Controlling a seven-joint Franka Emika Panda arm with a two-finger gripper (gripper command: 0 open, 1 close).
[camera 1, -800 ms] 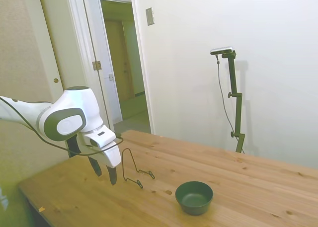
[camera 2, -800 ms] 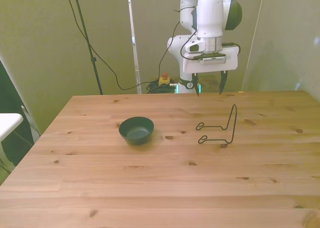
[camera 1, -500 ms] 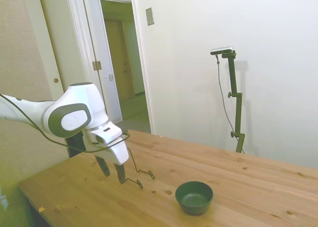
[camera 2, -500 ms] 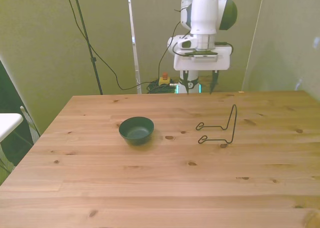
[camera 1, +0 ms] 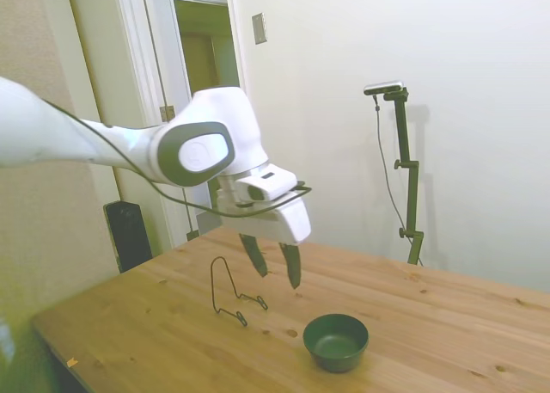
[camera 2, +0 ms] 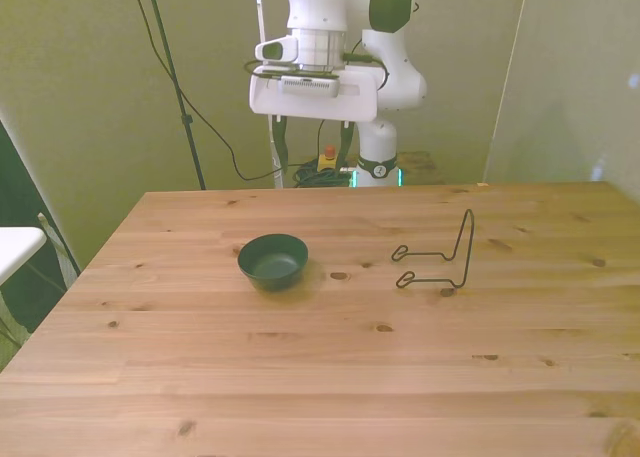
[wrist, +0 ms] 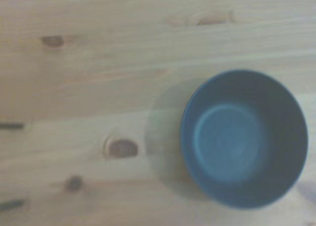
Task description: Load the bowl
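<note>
The bowl is small, round and dark green, and it stands upright and empty on the wooden table. My gripper hangs open well above the table, holding nothing. In the side view it sits above the bowl and a little to its left. In the front view it is above and behind the bowl. The wrist view looks straight down into the empty bowl.
A thin black wire rack stands on the table, to the front view's right of the bowl. The tips of its feet show at the edge of the wrist view. Behind the table's far edge are cables and the robot's base.
The arm has swung from near the wire rack toward the front view's left and risen, so the open gripper is now over the bowl's side of the table. Bowl and rack are unmoved.
</note>
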